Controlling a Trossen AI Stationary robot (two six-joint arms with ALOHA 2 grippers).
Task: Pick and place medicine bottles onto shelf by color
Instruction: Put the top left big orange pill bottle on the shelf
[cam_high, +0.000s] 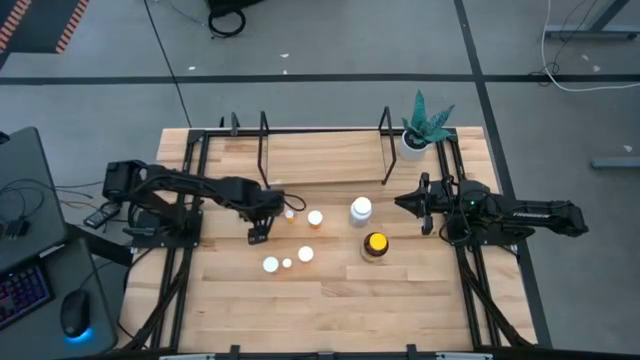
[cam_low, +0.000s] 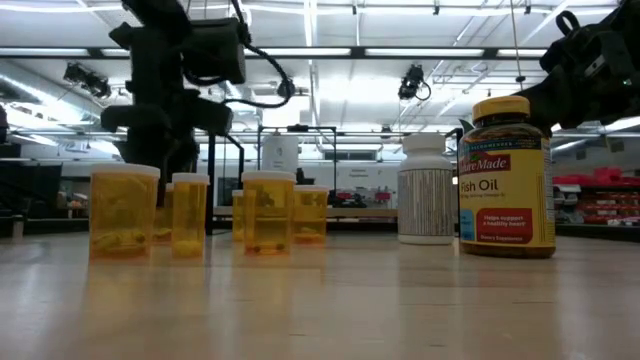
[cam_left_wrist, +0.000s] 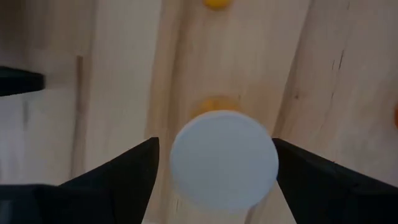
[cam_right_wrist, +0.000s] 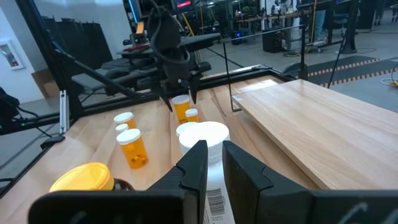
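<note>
My left gripper (cam_high: 262, 218) points down, open, over a small orange pill bottle. Its fingers stand on either side of the bottle's white cap (cam_left_wrist: 224, 160); the right wrist view shows this too (cam_right_wrist: 180, 99). Other small orange bottles (cam_high: 315, 217) (cam_high: 270, 264) (cam_high: 305, 254) stand upright on the table around it. The bigger white bottle (cam_high: 360, 209) and the amber yellow-capped bottle (cam_high: 375, 244) stand to their right. My right gripper (cam_high: 402, 203) hovers level just right of the white bottle (cam_right_wrist: 202, 134), with its fingers close together and empty. The shelf (cam_high: 320, 158) stands at the far edge.
A white pot with a green plant (cam_high: 420, 128) stands at the shelf's far right corner. The shelf's black upright posts (cam_high: 385, 130) rise behind the bottles. Bare tabletop lies toward the near edge (cam_high: 330, 310).
</note>
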